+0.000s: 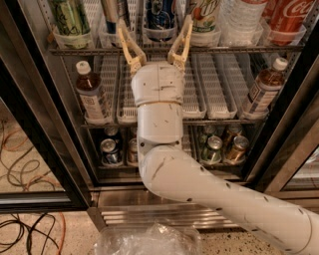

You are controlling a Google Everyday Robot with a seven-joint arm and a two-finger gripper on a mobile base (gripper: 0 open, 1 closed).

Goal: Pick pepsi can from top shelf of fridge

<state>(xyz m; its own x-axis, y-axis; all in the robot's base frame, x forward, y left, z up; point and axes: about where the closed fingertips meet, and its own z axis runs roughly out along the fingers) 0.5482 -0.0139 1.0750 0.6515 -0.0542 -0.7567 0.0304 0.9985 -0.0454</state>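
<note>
The pepsi can (pixel 160 11), dark blue with white markings, stands on the top shelf (pixel 249 49) of the fridge (pixel 40 124), its top cut off by the frame edge. My gripper (pixel 154 24) is open and raised in front of that shelf. Its tan fingers (pixel 128 42) spread to either side of the can's lane, their tips level with the can's lower part. I cannot tell whether they touch it. My white arm comes up from the lower right.
On the top shelf are a green can (pixel 70 17), a slim can (pixel 110 11), a white-and-green can (pixel 205 12), a clear bottle (pixel 240 17) and a Coca-Cola can (pixel 289 15). Brown bottles (pixel 92 92) (pixel 264 84) stand on the middle rack, cans (pixel 214 149) below. Cables (pixel 20 154) lie on the floor at left.
</note>
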